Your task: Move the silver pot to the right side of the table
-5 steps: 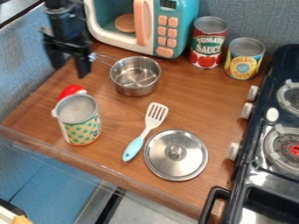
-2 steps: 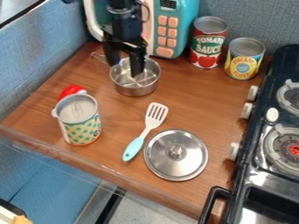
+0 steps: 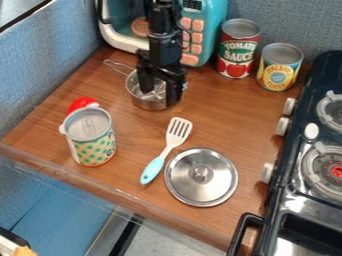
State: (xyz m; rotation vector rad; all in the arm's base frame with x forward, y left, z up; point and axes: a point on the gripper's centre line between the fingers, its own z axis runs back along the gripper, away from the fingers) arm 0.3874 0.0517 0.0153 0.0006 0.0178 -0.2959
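Observation:
Over the silver pot, my black gripper [image 3: 159, 95] hangs down from the top edge with its fingers spread apart. One finger is over the pot's bowl and the other is by its right rim; whether they touch the pot I cannot tell. The silver pot [image 3: 148, 104] stands upright on the wooden table [image 3: 227, 117], in front of the toy microwave. Its wire handle points to the upper left. Part of the bowl and the right side of the rim are hidden behind the gripper.
A tomato sauce can [image 3: 238, 50] and a yellow can [image 3: 279, 67] stand at the back right. Nearer the front are a dotted can [image 3: 92, 142], a red object [image 3: 81, 104], a spatula [image 3: 167, 148] and a metal lid [image 3: 201, 177]. The stove [image 3: 304, 165] borders the right.
The gripper has moved right from beside the pot's handle to over the bowl, then slightly farther right and down. The pot has not visibly moved.

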